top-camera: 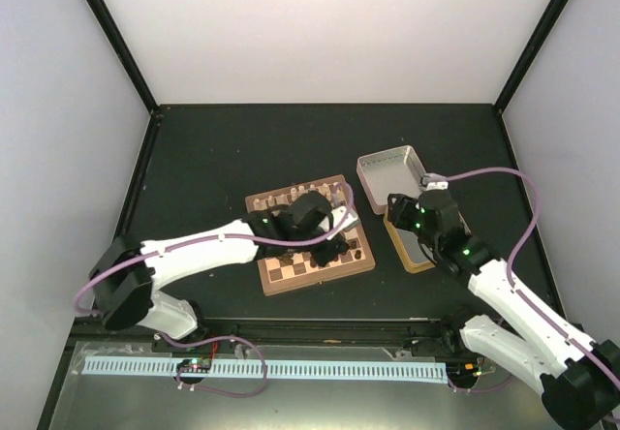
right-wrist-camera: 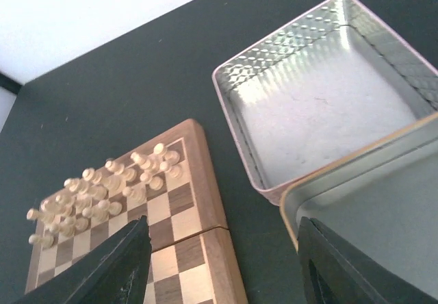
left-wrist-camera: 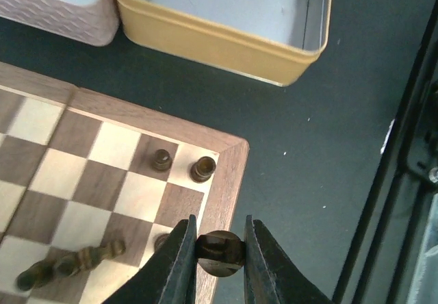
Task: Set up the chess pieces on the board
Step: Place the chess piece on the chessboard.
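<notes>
**Chess pieces [left-wrist-camera: 202, 169]: setup unfinished**

Left end effector [left-wrist-camera: 217, 239] clamps a dark piece [left-wrist-camera: 220, 255] over the board [left-wrist-camera: 229, 174] rim; two stand just ahead, others lie toppled left. Right end effector [right-wrist-camera: 222, 273]: spread, empty; pale pieces [right-wrist-camera: 147, 167] bunched ahead-left.

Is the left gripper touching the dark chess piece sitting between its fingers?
Touching. In the left wrist view, the left gripper has both jaws pressed against the sides of the dark piece, with no gap, at the edge of the board.
</notes>
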{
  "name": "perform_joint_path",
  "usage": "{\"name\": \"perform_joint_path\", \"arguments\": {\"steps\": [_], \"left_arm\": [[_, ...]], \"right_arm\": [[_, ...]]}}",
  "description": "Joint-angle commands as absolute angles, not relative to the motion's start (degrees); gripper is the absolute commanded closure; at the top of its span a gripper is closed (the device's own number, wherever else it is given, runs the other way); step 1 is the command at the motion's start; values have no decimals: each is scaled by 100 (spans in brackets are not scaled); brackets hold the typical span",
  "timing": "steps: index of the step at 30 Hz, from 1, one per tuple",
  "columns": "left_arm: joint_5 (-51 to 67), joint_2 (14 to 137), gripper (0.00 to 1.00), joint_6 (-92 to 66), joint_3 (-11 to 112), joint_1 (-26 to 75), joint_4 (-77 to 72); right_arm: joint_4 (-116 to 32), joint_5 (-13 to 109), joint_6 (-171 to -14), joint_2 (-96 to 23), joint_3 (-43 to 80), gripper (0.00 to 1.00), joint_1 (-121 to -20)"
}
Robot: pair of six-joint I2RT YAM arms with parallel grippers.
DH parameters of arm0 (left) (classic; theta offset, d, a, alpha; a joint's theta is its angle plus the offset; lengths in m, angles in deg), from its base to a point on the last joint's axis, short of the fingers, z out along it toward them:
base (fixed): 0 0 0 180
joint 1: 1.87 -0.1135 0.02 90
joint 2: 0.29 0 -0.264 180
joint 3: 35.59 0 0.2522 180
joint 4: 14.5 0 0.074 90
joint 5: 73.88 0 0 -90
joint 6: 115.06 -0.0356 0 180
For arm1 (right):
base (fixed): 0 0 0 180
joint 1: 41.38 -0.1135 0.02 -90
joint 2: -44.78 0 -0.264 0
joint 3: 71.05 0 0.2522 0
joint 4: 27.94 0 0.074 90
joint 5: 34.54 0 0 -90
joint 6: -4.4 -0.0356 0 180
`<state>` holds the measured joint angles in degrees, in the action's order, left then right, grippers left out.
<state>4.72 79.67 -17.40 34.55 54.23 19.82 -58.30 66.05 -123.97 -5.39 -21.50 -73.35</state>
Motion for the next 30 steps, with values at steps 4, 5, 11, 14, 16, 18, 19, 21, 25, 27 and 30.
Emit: {"name": "perform_joint_path", "arguments": {"steps": [4, 5, 11, 14, 16, 18, 19, 21, 25, 27, 30], "left_arm": [[1132, 9037, 86, -2304, 3986, 5888, 1778], [1174, 9200, 86, -2323, 4053, 5908, 1788], [1341, 9609, 86, -2443, 4215, 5930, 1793], [1496, 9675, 86, -2516, 4267, 5930, 1870], [1539, 9710, 86, -2589, 4267, 5930, 1896], [1584, 9763, 86, -2660, 4277, 5930, 1935], [1596, 9795, 86, -2691, 4277, 5930, 1947], [1607, 9862, 86, -2725, 4289, 5930, 1986], [1570, 9944, 86, -2744, 4282, 5931, 1959], [1576, 9953, 86, -2755, 4254, 5930, 1905], [1581, 9975, 85, -2765, 4234, 5928, 1865]], "right_arm": [[-5978, 6659, -12960, -49, -2386, 40, -6929], [-5980, 6637, -12951, -49, -2395, 40, -6899], [-5916, 6472, -12937, -118, -2433, 40, -6803], [-5894, 6442, -12923, -118, -2442, 40, -6776], [-5877, 6434, -12915, -113, -2450, 40, -6760], [-5875, 6418, -12908, -118, -2450, 40, -6750], [-5872, 6409, -12902, -118, -2450, 40, -6749], [-5858, 6391, -12902, -118, -2467, 40, -6745], [-5844, 6360, -12910, -127, -2494, 40, -6729], [-5836, 6334, -12911, -127, -2507, 40, -6731], [-5825, 6309, -12906, -127, -2512, 40, -6732]]}}
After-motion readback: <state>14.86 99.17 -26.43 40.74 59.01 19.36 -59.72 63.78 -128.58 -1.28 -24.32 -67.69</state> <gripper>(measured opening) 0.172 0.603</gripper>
